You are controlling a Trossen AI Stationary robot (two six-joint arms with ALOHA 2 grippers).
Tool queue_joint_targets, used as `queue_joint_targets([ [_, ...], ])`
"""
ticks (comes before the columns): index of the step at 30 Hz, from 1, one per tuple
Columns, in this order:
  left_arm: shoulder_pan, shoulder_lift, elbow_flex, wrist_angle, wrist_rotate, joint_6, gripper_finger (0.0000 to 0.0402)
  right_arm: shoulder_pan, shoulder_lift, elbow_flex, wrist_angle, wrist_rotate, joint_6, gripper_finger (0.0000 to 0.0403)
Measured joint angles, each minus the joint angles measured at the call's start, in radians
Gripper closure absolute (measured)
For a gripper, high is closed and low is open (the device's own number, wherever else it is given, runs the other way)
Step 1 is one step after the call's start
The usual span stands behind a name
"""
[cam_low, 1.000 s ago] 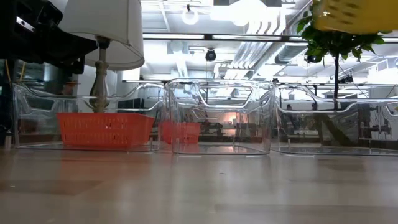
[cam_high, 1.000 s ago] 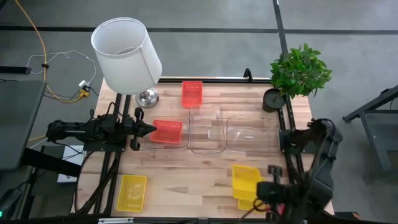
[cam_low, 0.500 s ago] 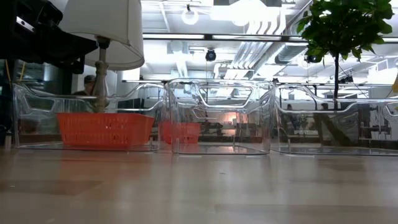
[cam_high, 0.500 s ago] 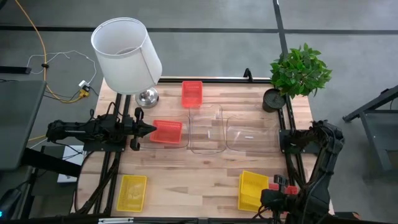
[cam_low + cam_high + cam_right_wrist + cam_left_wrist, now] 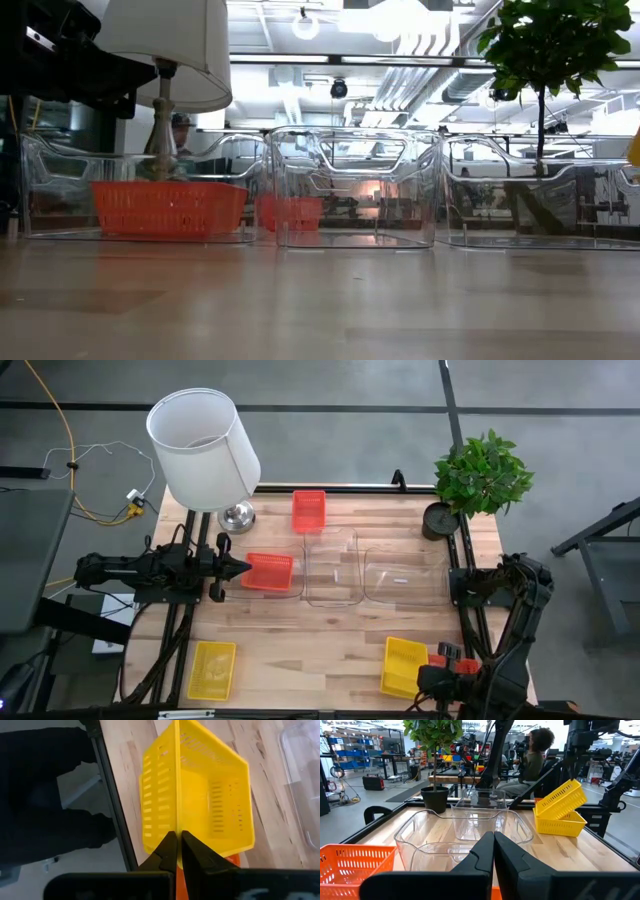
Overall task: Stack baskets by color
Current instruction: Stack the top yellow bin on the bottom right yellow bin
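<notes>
The right tool (image 5: 178,842) is clamped on the rim of a yellow basket (image 5: 406,665), tilted over another near the worktop's front right corner. The left tool (image 5: 243,567), fingers together, points at a red basket (image 5: 268,572) by the left edge; clear bins (image 5: 375,570) sit mid-worktop.

A wooden table (image 5: 330,630) is seen, on which a lamp (image 5: 205,450), a plant pot (image 5: 438,520), clear bins (image 5: 332,568), red baskets (image 5: 308,510) and yellow baskets (image 5: 212,669) are set
</notes>
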Motion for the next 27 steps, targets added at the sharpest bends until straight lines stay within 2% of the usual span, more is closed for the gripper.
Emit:
queue_joint_targets([
  [27, 0.0, 0.0, 0.0, 0.0, 0.0, 0.0, 0.0401, 0.0, 0.0, 0.0, -0.006, 0.021, 0.0, 0.0402],
])
